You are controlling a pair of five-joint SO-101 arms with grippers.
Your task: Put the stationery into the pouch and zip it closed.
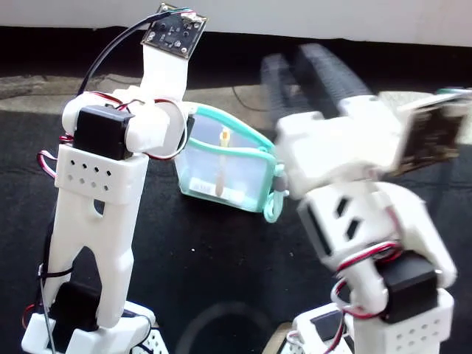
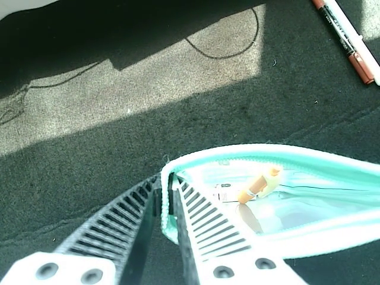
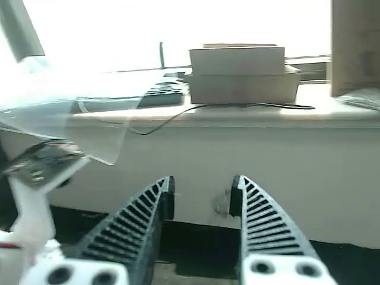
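My left claw [image 2: 166, 181] was clamped shut on the end rim of the mint-green, clear-sided zip pouch [image 1: 228, 177] at mid-frame, I judged to steady its mouth open. Right claw [image 3: 202, 185] hung high, gaping, empty. Red-brown and black marker lay upper right, outside the pouch.

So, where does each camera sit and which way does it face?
High view: fixed above the table, looks down on the pouch; left arm and right arm show.
Left wrist view: on the left wrist, faces down into the open pouch, a pen beyond; the left gripper pinches the rim.
Right wrist view: on the right wrist, faces level toward boxes on a ledge; the right gripper is open.
Shared: high and left wrist views both show the pouch.
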